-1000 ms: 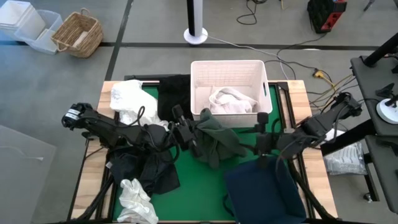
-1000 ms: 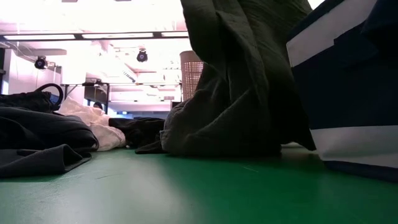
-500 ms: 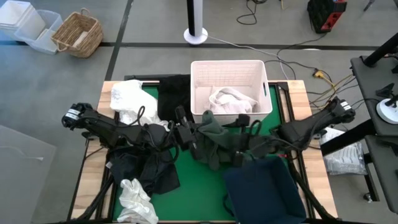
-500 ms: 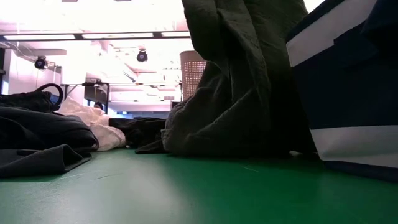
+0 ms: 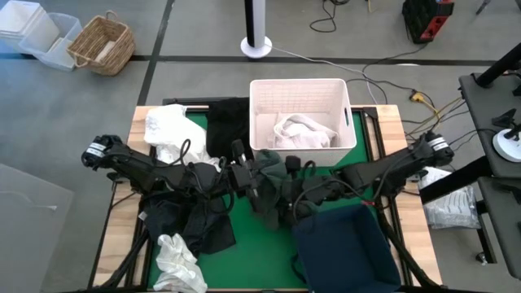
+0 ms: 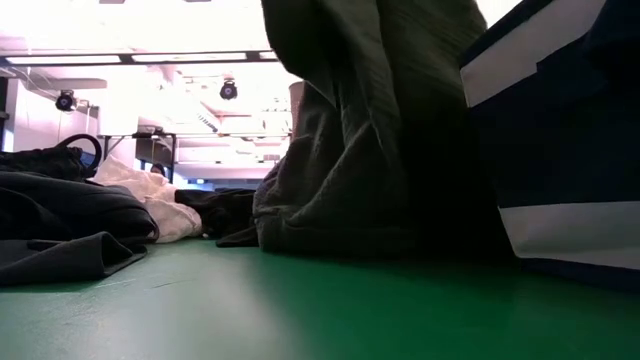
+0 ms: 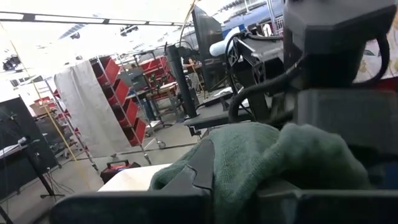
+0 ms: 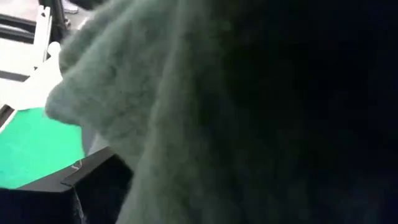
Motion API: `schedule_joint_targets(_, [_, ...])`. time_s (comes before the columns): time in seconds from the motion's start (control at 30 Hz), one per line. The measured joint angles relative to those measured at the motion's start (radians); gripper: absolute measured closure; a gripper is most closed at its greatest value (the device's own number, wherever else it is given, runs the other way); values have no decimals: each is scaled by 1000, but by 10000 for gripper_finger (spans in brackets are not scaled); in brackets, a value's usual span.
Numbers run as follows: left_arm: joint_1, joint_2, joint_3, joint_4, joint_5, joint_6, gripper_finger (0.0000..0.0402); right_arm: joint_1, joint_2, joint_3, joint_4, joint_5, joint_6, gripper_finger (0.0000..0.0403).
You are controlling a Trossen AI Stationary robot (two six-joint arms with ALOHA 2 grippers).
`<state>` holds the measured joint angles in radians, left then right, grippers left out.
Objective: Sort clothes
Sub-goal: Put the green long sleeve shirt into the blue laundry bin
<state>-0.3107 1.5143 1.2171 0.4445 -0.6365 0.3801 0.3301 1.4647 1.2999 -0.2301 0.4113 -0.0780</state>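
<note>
A dark green garment (image 5: 273,185) hangs at the table's middle from my left gripper (image 5: 251,176), which is shut on it. Its lower folds (image 6: 350,215) rest on the green mat. My right gripper (image 5: 295,200) stands open at the garment's right side, just left of the dark navy fabric bin (image 5: 342,244). In the right wrist view the green cloth (image 8: 205,112) fills the picture beside one finger (image 8: 93,183). Behind stands the white plastic bin (image 5: 260,102) with white clothes (image 5: 303,132) in it. My left gripper pinches a bunched upper part of the green garment (image 7: 249,165) between its two fingers, coming nearly level from the table's left. How many layers it has cannot be told. The garment hangs below the fingers, its lower end on the mat. My right gripper is right against the cloth; whether it touches cannot be told.
Black clothes (image 5: 195,221) lie under the left arm. A white garment (image 5: 172,130) lies far left, another (image 5: 179,259) near left, and a black one (image 5: 228,122) sits left of the white bin. Bare green mat (image 5: 260,248) shows at the near middle.
My right gripper has gone toward the table's left and down, from beside the navy bin up to the green garment. The garment's hanging right part has been drawn in toward the left, so it is narrower than before, and its lower folds have shifted left on the mat.
</note>
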Motion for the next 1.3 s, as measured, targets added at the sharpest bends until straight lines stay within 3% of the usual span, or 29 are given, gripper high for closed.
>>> schedule_joint_targets(0.1, [0, 0, 0, 1, 0, 0, 399, -2, 19, 0, 51, 0, -27, 34])
schedule_joint_targets(0.2, [0, 0, 0, 9, 0, 0, 389, -2, 25, 0, 56, 0, -47, 90])
schedule_joint_targets(0.37, [0, -5, 0, 15, -31, -33, 358, -3, 25, 0, 54, -1, -72, 242])
schedule_joint_targets(0.5, [-4, -17, 1, -32, -30, -71, 304, -2, 21, 0, 53, -4, -99, 364])
schedule_joint_targets(0.53, [-4, -21, 1, -54, -31, -85, 286, -2, 21, 0, 51, -4, -105, 377])
schedule_joint_targets(0.73, [-7, -67, 2, -194, -61, -111, 180, -1, 14, 0, 49, -3, -98, 384])
schedule_joint_targets(0.9, [-10, -128, 2, -327, -60, -162, 124, -2, -26, 0, 47, 7, -97, 385])
schedule_joint_targets(1.07, [-10, -176, 2, -435, -59, -194, 95, -2, -87, 0, 45, 8, -101, 385])
schedule_joint_targets(1.3, [-10, -218, 2, -516, -59, -207, 87, -2, -210, 0, 57, 19, -119, 386])
